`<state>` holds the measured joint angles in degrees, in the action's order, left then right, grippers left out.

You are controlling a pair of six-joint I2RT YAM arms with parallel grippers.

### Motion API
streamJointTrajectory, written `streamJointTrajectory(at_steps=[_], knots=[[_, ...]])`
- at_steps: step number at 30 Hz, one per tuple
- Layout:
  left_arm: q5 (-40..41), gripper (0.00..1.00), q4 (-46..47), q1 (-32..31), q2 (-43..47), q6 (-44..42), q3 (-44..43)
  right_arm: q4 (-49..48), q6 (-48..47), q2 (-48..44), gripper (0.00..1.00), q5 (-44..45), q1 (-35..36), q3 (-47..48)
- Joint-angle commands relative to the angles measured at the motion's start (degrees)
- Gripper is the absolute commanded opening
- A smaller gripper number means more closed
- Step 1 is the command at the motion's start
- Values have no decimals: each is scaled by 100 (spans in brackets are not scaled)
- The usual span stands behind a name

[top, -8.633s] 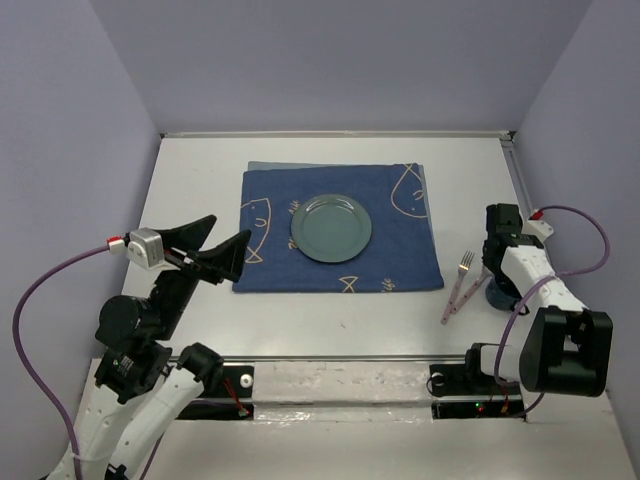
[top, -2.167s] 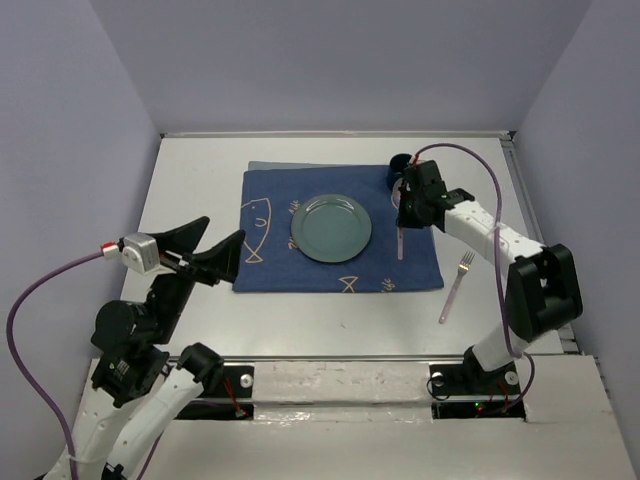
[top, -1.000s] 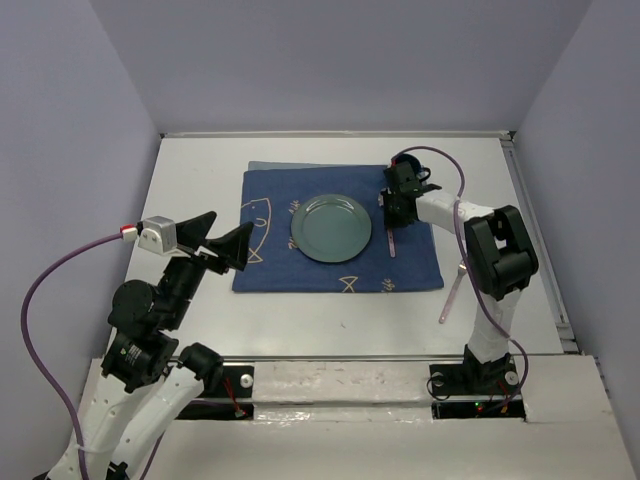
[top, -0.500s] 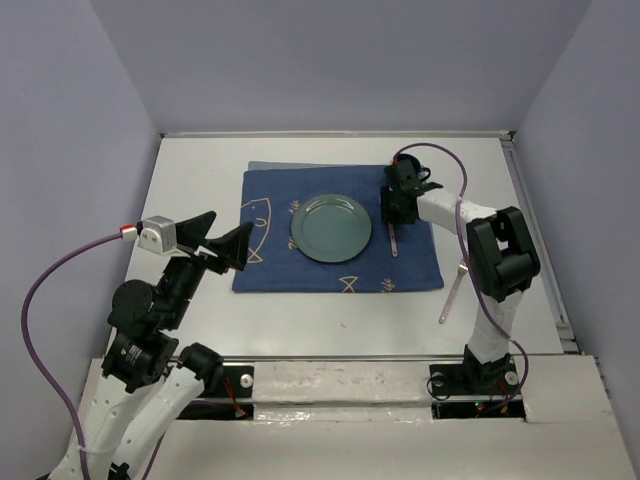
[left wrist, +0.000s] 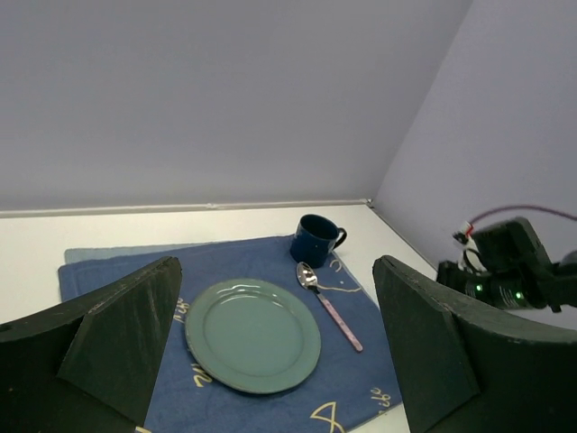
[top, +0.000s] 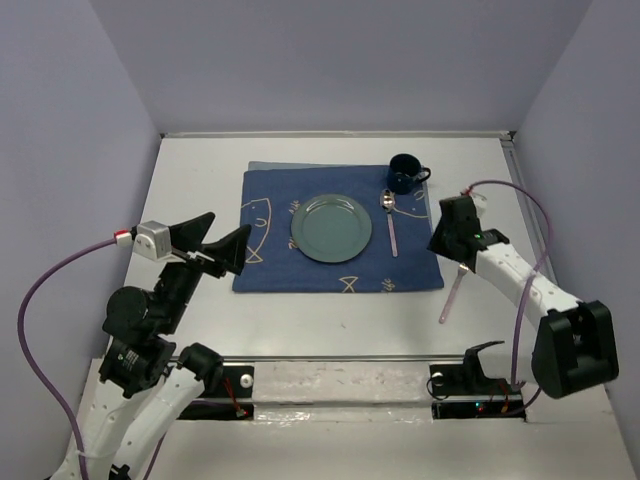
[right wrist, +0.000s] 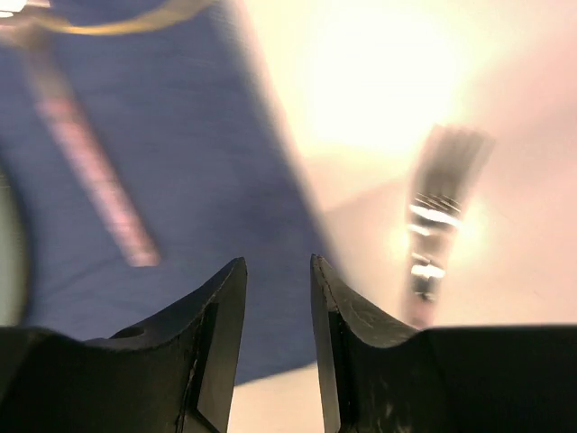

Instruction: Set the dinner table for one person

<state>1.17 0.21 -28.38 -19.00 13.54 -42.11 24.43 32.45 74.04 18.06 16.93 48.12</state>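
The white dinner table [top: 200, 180] carries a dark blue fish-patterned cloth [top: 270, 265]. On the cloth sit a green plate [top: 331, 228], a spoon with a pink handle [top: 391, 228] just right of the plate, and a dark blue mug [top: 404, 173] at the far right corner. A pink-handled fork [top: 450, 295] lies on the bare table right of the cloth. My right gripper [top: 445, 240] hovers over the cloth's right edge beside the fork's head, slightly open and empty [right wrist: 278, 262]; the fork [right wrist: 437, 216] appears blurred to its right. My left gripper [top: 215, 245] is raised left of the cloth, wide open and empty [left wrist: 278, 266].
Grey walls enclose the table on three sides. In the left wrist view the plate [left wrist: 252, 336], the spoon [left wrist: 329, 305], the mug [left wrist: 315, 239] and the right arm [left wrist: 505, 275] show ahead. A metal rail [top: 330, 357] runs along the near edge.
My right gripper has left the spoon lying on the cloth right of the plate and swung back right and nearer, to beside the fork's head. The left arm has barely moved.
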Motion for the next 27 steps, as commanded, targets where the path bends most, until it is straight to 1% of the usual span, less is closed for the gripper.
streamJointTrajectory(at_steps=[1, 2, 3, 8, 9, 11, 14, 22, 23, 24, 25, 26, 27], knots=[[-91, 99, 322, 34, 169, 8, 10, 502, 579, -600, 41, -337, -1005, -908], [-91, 99, 322, 26, 195, 8, 10, 545, 587, -688, 41, -417, -1059, -988], [-91, 99, 322, 17, 221, 8, 10, 728, 605, -811, 47, -383, -1060, -1032], [-91, 99, 322, -45, 274, 17, 1, 985, 693, -927, 49, -470, -1113, -1103], [-91, 99, 322, -53, 292, 8, 1, 1072, 754, -787, 48, -514, -1165, -1077], [-91, 99, 322, -71, 318, 0, 1, 1169, 859, -602, 42, -462, -1165, -1007], [-64, 99, 313, -89, 371, 8, -8, 1170, 851, -260, 41, -471, -1165, -945], [15, 99, 287, -168, 459, -18, -26, 1310, 825, 286, 38, -400, -1165, -725], [15, 99, 287, -176, 468, -27, -26, 1302, 833, 356, 37, -418, -1165, -725], [41, 99, 278, -177, 477, -27, -26, 1284, 833, 470, 29, -470, -1165, -716], [33, 99, 278, -185, 494, -27, -26, 1267, 842, 506, 24, -471, -1165, -707], [32, 99, 278, -194, 494, -36, -26, 1258, 860, 524, 13, -410, -1165, -699], [41, 99, 278, -212, 494, -36, -26, 1249, 860, 498, 9, -357, -1165, -690]])
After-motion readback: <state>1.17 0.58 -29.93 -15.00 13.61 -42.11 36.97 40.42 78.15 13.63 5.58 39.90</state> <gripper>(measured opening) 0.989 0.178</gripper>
